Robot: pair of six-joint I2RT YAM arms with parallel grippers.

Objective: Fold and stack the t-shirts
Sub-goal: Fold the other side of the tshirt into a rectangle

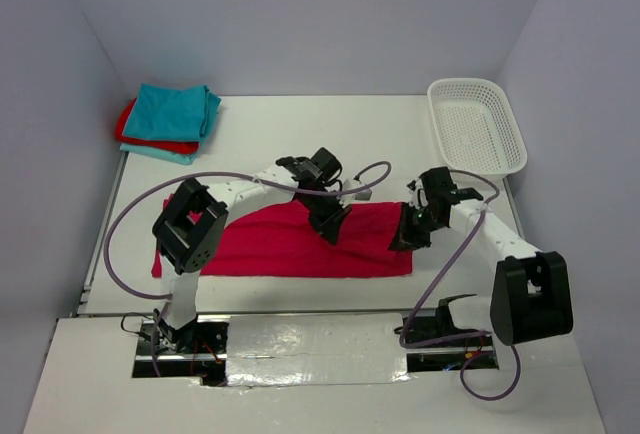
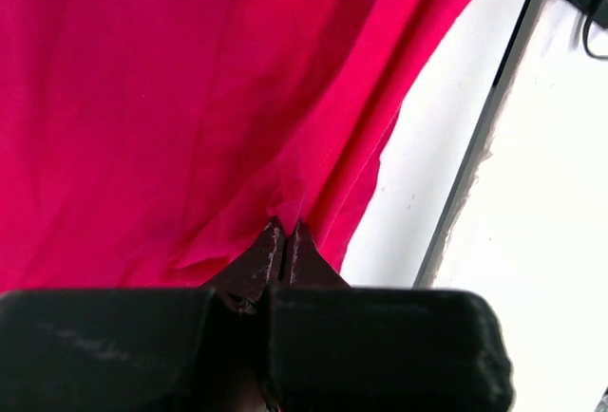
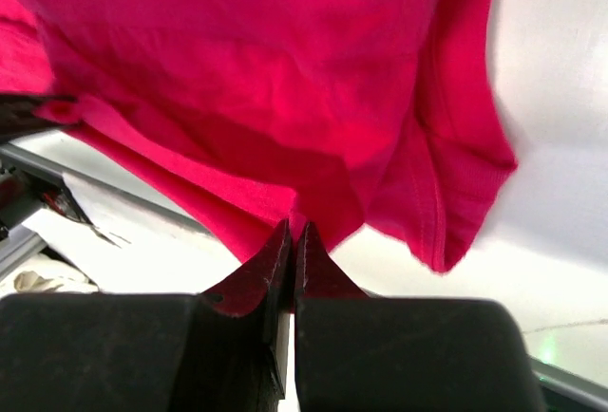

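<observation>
A pinkish-magenta t-shirt (image 1: 270, 244) lies spread wide across the near middle of the table. My left gripper (image 1: 330, 224) is shut on its cloth right of the shirt's centre; the left wrist view shows the fingertips (image 2: 285, 241) pinching a fold of the shirt (image 2: 142, 99). My right gripper (image 1: 408, 234) is shut on the shirt's right end; the right wrist view shows the fingertips (image 3: 294, 236) clamped on the cloth (image 3: 266, 70), with a sleeve hanging to the right. A stack of folded shirts, teal (image 1: 175, 112) over red (image 1: 135, 136), lies at the far left.
A white mesh basket (image 1: 478, 124) stands at the far right corner. Purple cables loop from both arms over the near part of the table. The table's near edge and a metal rail run just in front of the shirt.
</observation>
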